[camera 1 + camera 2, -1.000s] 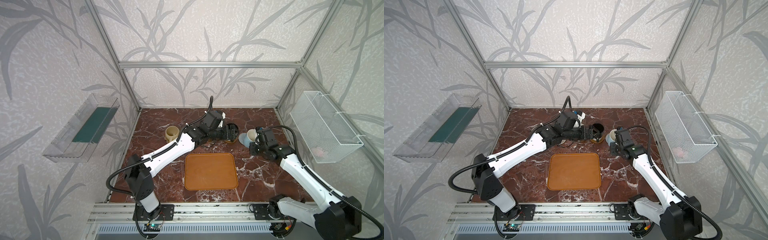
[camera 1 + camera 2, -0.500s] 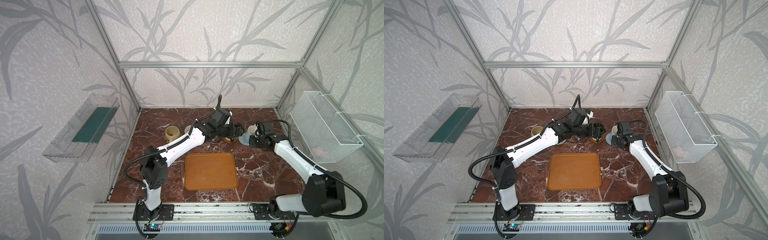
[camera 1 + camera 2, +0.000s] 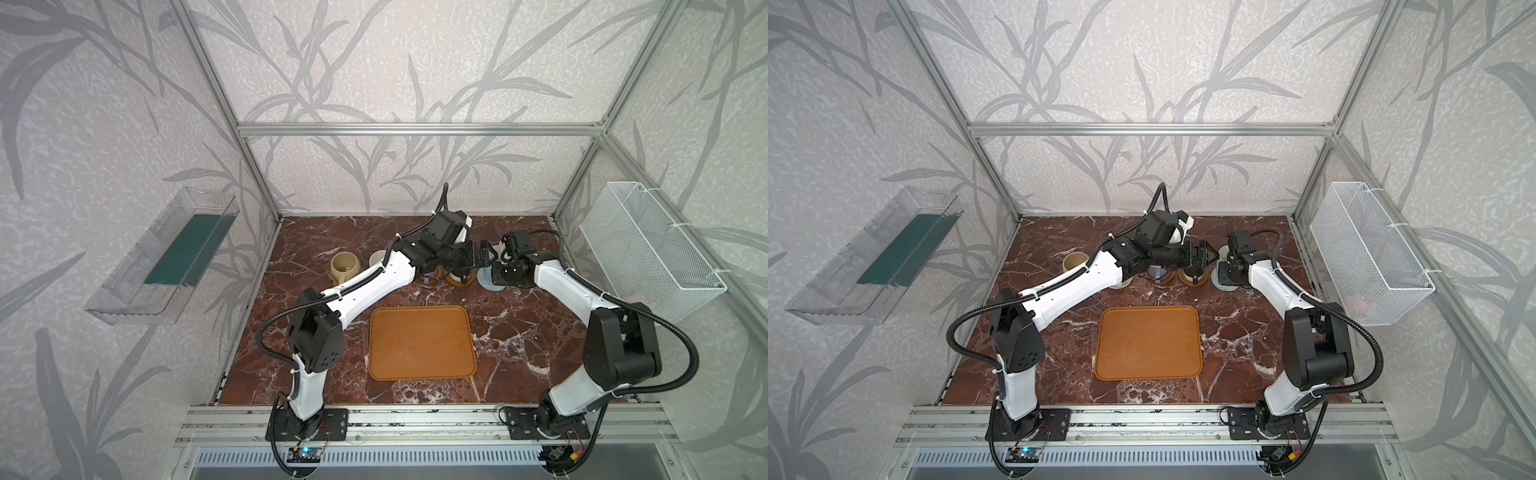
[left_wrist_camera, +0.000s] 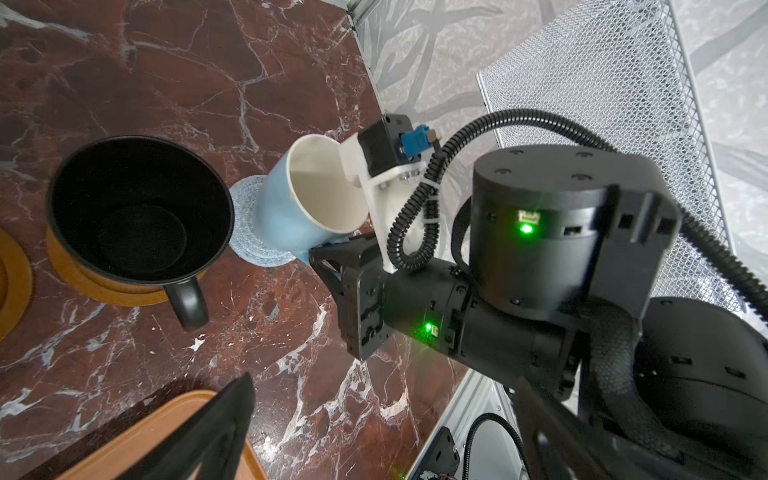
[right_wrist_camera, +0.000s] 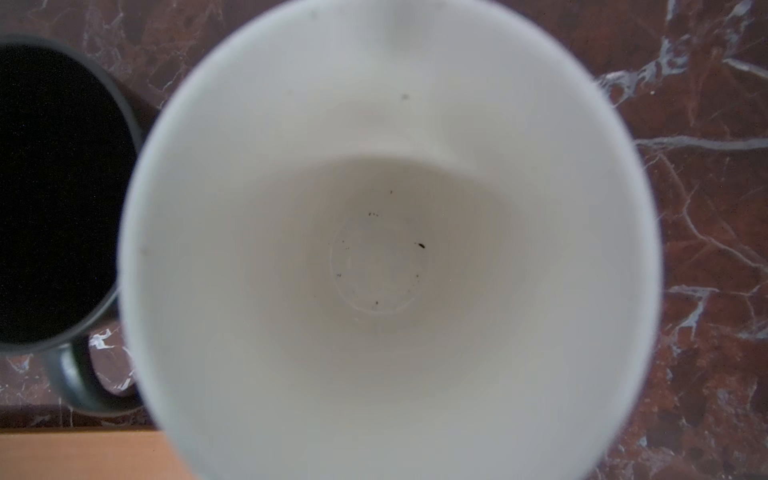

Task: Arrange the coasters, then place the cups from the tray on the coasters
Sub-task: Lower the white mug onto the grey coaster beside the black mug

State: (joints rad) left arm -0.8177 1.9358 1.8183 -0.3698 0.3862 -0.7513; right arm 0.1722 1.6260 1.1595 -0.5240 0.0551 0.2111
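place: robot lab cell | signs: aluminium frame (image 3: 419,129), leaf-print wall panels (image 3: 374,62), marble tabletop (image 3: 519,332), wire basket (image 3: 648,245)

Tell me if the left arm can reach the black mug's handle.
Probably yes: the left gripper hangs open by the black mug, and its handle sticks out toward the tray, clear of the light blue mug.

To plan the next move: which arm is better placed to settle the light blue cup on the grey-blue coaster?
Right. The right fingers are shut on the handle of the light blue cup, at the grey-blue coaster; the left fingers are open and empty.
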